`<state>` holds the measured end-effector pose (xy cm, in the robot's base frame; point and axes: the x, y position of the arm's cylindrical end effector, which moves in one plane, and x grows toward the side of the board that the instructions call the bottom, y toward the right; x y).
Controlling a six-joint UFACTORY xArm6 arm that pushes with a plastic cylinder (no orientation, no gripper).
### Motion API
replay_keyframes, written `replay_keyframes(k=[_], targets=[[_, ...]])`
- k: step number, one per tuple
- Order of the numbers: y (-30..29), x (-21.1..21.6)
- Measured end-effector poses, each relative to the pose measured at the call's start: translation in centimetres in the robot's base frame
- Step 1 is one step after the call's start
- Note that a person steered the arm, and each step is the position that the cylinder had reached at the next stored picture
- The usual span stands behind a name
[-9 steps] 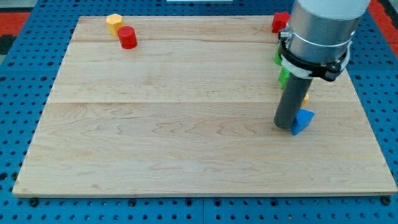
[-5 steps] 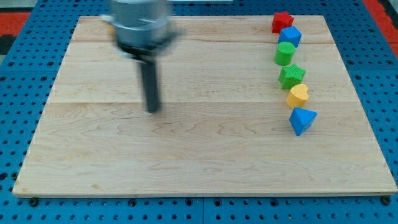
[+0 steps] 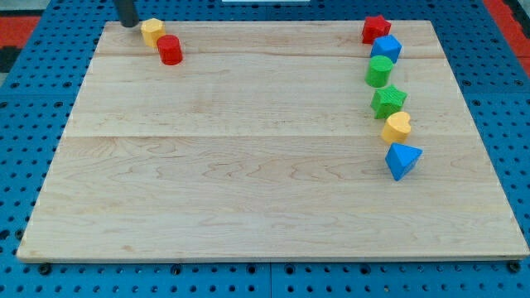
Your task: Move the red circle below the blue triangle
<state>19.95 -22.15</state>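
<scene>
The red circle (image 3: 171,50) stands near the board's top left corner, touching a yellow block (image 3: 151,31) up-left of it. The blue triangle (image 3: 402,160) lies at the view's right, at the lower end of a column of blocks. My tip (image 3: 127,24) is at the view's top left, just left of the yellow block and up-left of the red circle; only the rod's lower end shows.
The column at the right holds a red star (image 3: 375,29), a blue block (image 3: 386,48), a green circle (image 3: 380,71), a green block (image 3: 388,102) and a yellow heart (image 3: 397,126). The wooden board (image 3: 248,165) lies on a blue pegboard.
My rod left the blue triangle at the right, swept across the board's middle, and now stands at the top left beside the yellow block. No block has moved.
</scene>
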Motion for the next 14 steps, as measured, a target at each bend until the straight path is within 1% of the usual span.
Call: replay_keyframes(k=[1, 2, 3, 4, 5, 6, 7, 8, 9, 10, 11, 12, 13, 14], targets=[[4.2, 5.1], [7.8, 8.1], [8.3, 11.4], [16.4, 15.8], [22.8, 17.7], [22.8, 16.4], [25.7, 19.4], [25.3, 22.8], [23.0, 19.1], [25.2, 20.0], [28.0, 25.5], [25.1, 23.2], [29.5, 21.1], [32.5, 22.2]])
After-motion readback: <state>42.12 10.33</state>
